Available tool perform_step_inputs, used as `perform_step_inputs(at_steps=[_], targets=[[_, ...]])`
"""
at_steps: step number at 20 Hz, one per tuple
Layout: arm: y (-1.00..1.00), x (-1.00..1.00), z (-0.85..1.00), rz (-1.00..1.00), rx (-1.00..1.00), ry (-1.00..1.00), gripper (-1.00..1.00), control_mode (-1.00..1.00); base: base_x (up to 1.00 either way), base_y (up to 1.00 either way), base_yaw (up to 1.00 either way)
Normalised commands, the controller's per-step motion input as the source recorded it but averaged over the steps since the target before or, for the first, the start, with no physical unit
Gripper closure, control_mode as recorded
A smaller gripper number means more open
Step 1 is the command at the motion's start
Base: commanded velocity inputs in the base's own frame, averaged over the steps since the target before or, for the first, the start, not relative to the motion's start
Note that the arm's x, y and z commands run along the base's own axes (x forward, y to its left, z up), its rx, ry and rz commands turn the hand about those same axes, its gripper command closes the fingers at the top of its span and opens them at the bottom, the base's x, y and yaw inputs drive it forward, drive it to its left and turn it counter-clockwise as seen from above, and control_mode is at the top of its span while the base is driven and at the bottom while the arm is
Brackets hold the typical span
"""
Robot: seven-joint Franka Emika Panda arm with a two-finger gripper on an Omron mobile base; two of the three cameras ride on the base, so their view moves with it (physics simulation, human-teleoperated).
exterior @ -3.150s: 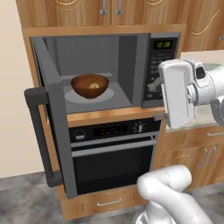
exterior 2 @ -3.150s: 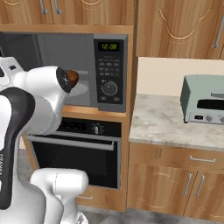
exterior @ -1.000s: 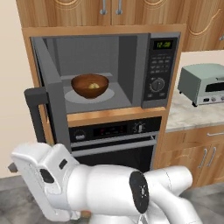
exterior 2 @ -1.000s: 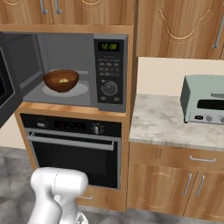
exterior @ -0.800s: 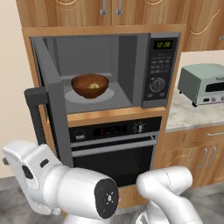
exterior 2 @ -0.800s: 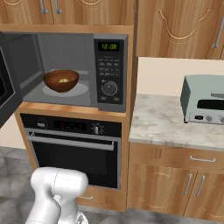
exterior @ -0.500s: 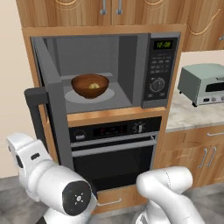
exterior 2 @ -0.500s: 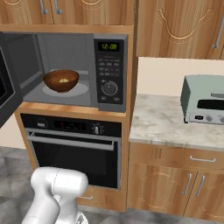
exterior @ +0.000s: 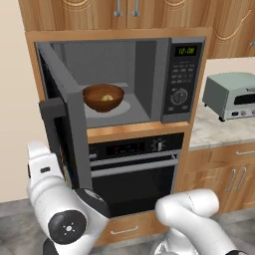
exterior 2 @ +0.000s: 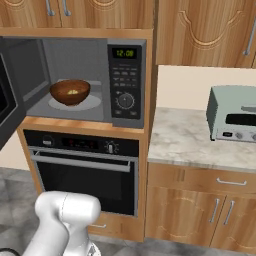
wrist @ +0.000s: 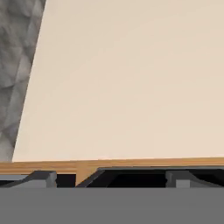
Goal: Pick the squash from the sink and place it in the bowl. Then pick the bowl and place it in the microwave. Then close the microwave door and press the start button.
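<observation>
The microwave (exterior: pixel 124 79) stands open, and the dark wooden bowl (exterior: pixel 103 97) sits on its turntable with the yellow squash (exterior: pixel 106 97) inside. Both show again in the right base view, bowl (exterior 2: pixel 70 91) and squash (exterior 2: pixel 73 92). The microwave door (exterior: pixel 67 117) is swung out to the left, its bar handle (exterior: pixel 50 127) facing outward. My arm reaches low and left, with the white hand (exterior: pixel 41 164) just outside the door below the handle. My gripper (wrist: pixel 113 179) is open, tips wide apart, facing a beige wall. The sink is out of view.
The button panel (exterior 2: pixel 125 82) with a green clock is on the microwave's right side. A black wall oven (exterior 2: pixel 85 167) sits below. A pale green toaster oven (exterior 2: pixel 234 114) stands on the marble counter (exterior 2: pixel 190 140) to the right. Grey floor (wrist: pixel 17 65) lies beside the wall.
My arm has moved in toward the door, and the hand has risen beside the outer face of the open door. The jaws stayed open. Bowl and squash have not moved, but the door has begun to swing shut.
</observation>
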Motion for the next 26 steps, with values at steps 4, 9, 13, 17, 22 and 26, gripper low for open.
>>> perform_step_inputs(at_steps=[4,9,13,17,22,26], targets=[[-1.00,0.00,0.29,-0.16,0.18,0.00,-1.00,-1.00,0.00,0.00,0.00],[-1.00,0.00,0.35,-0.16,0.16,0.00,-1.00,-1.00,0.00,0.00,0.00],[-1.00,0.27,0.26,-0.13,0.16,0.04,-1.00,-1.00,0.00,0.00,0.00],[-1.00,0.86,0.06,-0.14,0.16,0.14,-1.00,-1.00,0.00,0.00,0.00],[-1.00,1.00,-0.03,-0.11,0.10,0.25,-1.00,-1.00,0.00,0.00,0.00],[-0.81,1.00,-0.23,-0.01,0.01,0.28,-1.00,-1.00,0.00,0.00,0.00]])
